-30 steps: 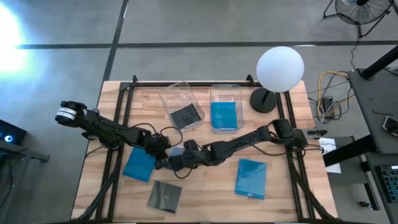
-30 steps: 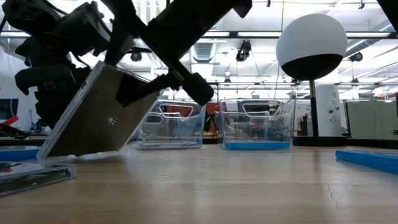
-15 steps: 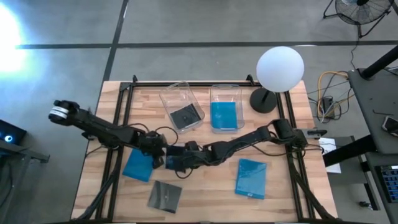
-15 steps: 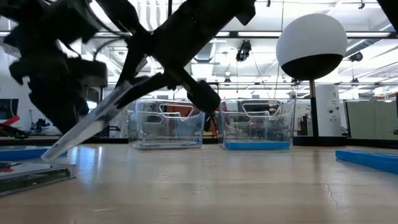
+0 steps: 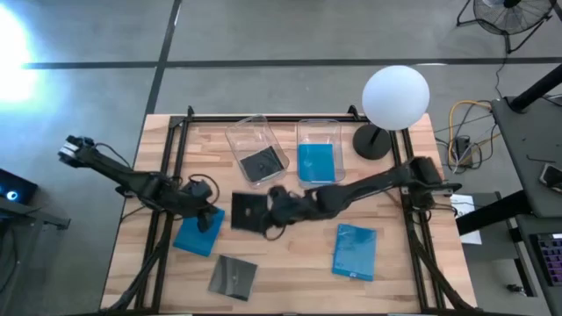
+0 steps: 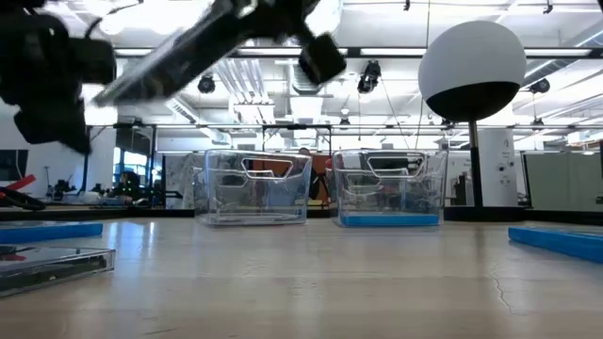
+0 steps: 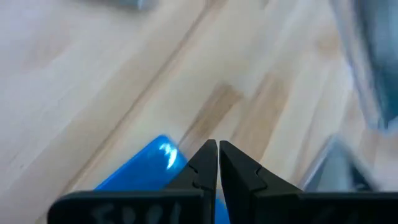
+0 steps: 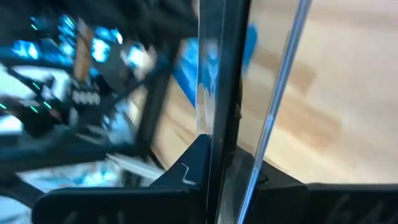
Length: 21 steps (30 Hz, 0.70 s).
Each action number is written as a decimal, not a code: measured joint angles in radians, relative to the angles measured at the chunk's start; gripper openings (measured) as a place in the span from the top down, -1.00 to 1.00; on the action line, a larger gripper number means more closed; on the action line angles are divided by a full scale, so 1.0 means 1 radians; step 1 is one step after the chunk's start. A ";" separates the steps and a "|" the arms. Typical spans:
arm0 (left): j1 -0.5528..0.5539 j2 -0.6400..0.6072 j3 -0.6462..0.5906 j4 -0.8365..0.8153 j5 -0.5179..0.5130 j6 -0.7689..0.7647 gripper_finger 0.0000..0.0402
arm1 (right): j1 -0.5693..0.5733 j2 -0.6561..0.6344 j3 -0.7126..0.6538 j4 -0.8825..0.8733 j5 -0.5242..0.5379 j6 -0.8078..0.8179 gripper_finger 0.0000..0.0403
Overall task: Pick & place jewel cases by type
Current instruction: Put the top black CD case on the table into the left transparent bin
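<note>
My right gripper [image 5: 270, 213] reaches from the table's right to the middle and is shut on a dark jewel case [image 5: 248, 211], which shows high up in the low view [image 6: 174, 52]. My left gripper [image 5: 209, 207] is shut and holds nothing; it hovers over a blue jewel case [image 5: 195, 235] lying flat at the left, also seen in the left wrist view [image 7: 146, 169]. Another dark case [image 5: 233, 276] lies flat at the near edge, and another blue one [image 5: 354, 251] lies flat at the right. My right gripper pinches the dark case between its two fingers at the edge that faces the table's right [image 8: 214, 134]. The fingers come from the table's right, slanting down. The case is lifted clear of the table and tilted, its free end pointing left and lower [image 6: 113, 89].
Two clear bins stand at the far side: the left one [image 5: 255, 132] holds a dark case [image 5: 263, 164], the right one [image 5: 319, 130] a blue case [image 5: 316, 164]. A lamp with a white globe [image 5: 395, 96] stands at the far right.
My right gripper has taken the dark case, which leaned with its lower edge on the table, and has risen with it, so it now hangs clear. My left gripper has drawn back from that case toward the table's left and upward.
</note>
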 joint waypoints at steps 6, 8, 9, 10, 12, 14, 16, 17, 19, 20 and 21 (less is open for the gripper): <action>-0.018 -0.092 0.001 0.027 -0.136 -0.078 1.00 | -0.098 -0.092 -0.009 0.008 0.157 -0.011 0.86; -0.018 -0.109 0.001 0.060 -0.174 -0.078 1.00 | -0.137 -0.094 -0.007 0.009 0.214 0.024 0.86; -0.018 -0.114 0.001 0.075 -0.191 -0.078 1.00 | -0.156 -0.089 -0.005 0.012 0.223 0.043 0.86; -0.018 -0.116 0.001 0.087 -0.207 -0.078 1.00 | -0.175 -0.084 -0.004 0.020 0.227 0.066 0.86; -0.018 -0.120 0.001 0.125 -0.231 -0.074 1.00 | -0.206 -0.065 -0.004 0.021 0.258 0.131 0.86; -0.018 -0.119 0.001 0.151 -0.248 -0.066 1.00 | -0.230 -0.038 -0.005 0.013 0.329 0.227 0.86; -0.018 -0.116 0.001 0.179 -0.262 -0.062 1.00 | -0.255 -0.002 -0.003 0.008 0.372 0.324 0.86; -0.018 -0.116 0.001 0.182 -0.266 -0.062 1.00 | -0.268 0.016 -0.002 0.009 0.375 0.376 0.86; -0.018 -0.113 0.001 0.188 -0.267 -0.050 1.00 | -0.292 0.053 -0.001 0.017 0.358 0.483 0.86; -0.018 -0.113 0.001 0.192 -0.267 -0.040 1.00 | -0.303 0.072 -0.001 0.027 0.337 0.531 0.86; -0.019 -0.113 0.001 0.191 -0.267 -0.031 1.00 | -0.311 0.094 -0.001 0.043 0.314 0.561 0.86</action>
